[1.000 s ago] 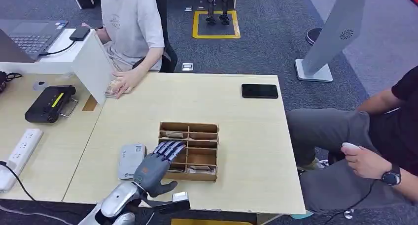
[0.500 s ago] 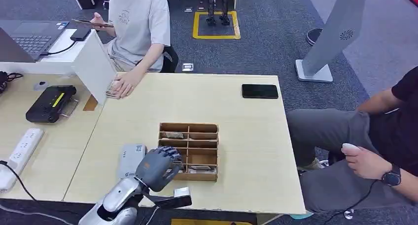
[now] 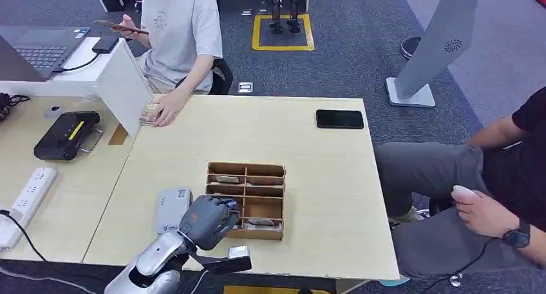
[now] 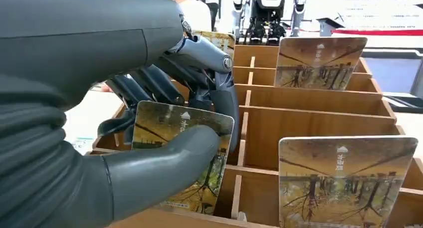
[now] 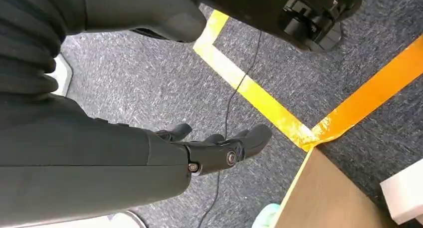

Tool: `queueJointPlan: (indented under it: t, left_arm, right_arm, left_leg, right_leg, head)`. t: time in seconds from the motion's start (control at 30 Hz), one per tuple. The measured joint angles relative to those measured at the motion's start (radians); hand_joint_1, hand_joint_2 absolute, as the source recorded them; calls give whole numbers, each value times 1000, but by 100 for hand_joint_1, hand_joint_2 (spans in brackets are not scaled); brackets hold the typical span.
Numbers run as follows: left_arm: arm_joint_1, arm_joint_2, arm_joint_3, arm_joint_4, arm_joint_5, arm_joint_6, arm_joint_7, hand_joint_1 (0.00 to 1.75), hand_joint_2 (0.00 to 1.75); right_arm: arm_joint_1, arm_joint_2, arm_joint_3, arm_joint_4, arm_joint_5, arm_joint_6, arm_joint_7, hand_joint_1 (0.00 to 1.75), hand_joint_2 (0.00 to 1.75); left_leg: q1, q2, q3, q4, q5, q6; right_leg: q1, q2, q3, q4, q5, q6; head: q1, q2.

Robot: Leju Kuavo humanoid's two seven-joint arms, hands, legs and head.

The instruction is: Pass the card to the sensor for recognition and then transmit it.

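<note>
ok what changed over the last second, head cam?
The left hand went from flat, fingers stretched over the wooden card box, to curled in at the box's near-left corner; the left wrist view shows it now pinching a card between thumb and fingers. The person behind the table raised a phone. The box, the grey sensor beside it and the black phone stayed put.

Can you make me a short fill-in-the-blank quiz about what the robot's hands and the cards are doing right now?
1. The left hand holds a ____ between thumb and fingers.
2. The wooden box sits on the ____.
3. The white card reader lies on the box's ____ side.
4. The right hand hangs over the ____.

Answers: card; table; left; floor
</note>
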Motion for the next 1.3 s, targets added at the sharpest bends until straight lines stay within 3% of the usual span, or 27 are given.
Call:
queueJointPlan:
  t: [0.73,0.87,0.9,0.97,1.0,1.07,1.13,1.17,1.3]
  left_arm:
    - [-6,-4,-2,7,4,-8,-1,175,175]
    - [-9,-2,-2,6,109,-6,-62,175,175]
    - [-17,9,-2,-6,175,-5,-97,175,175]
    - [-99,81,-2,-94,354,-15,-132,175,175]
    - [-183,133,6,-145,449,-61,-133,175,175]
    - [-381,221,69,-204,607,-247,-118,175,175]
    - [-529,278,157,-233,657,-379,-113,175,175]
    - [-580,296,183,-248,666,-413,-107,175,175]
    - [-681,339,237,-298,672,-454,-70,175,175]
  right_arm:
    - [0,0,41,-3,-45,0,11,0,175]
    - [1,0,66,-6,-81,2,13,0,175]
    - [2,0,75,-8,-92,3,12,0,175]
    - [4,-2,96,-10,-114,17,7,0,175]
    - [6,-3,107,-11,-126,20,4,0,175]
    - [8,-7,130,-14,-158,21,3,0,175]
    - [12,-11,157,-17,-186,20,3,0,175]
    - [14,-13,168,-17,-195,21,5,0,175]
    - [15,-18,217,-21,-224,21,14,0,175]
  left_leg:
    - [0,0,0,0,0,0]
    - [0,0,0,0,0,0]
    - [0,0,0,1,2,0]
    - [4,-1,-7,3,6,-1]
    - [6,-4,-12,3,8,-3]
    - [7,-5,-15,2,11,-4]
    - [7,-1,-14,2,12,-6]
    - [7,-1,-13,2,12,-6]
    - [6,0,-13,2,12,-6]
  right_leg:
    - [0,0,0,0,0,0]
    - [0,0,0,0,0,0]
    - [0,0,-1,0,1,0]
    - [3,-1,-7,1,4,-4]
    - [4,-4,-9,1,5,-5]
    - [5,-5,-12,1,9,-6]
    - [5,-2,-13,2,11,-8]
    - [5,-1,-13,2,11,-8]
    - [5,-1,-13,2,11,-8]
  head:
    - [0,0]
    - [0,0]
    - [0,0]
    - [0,0]
    - [2,0]
    - [3,0]
    - [-2,0]
    - [-2,0]
    - [-2,0]
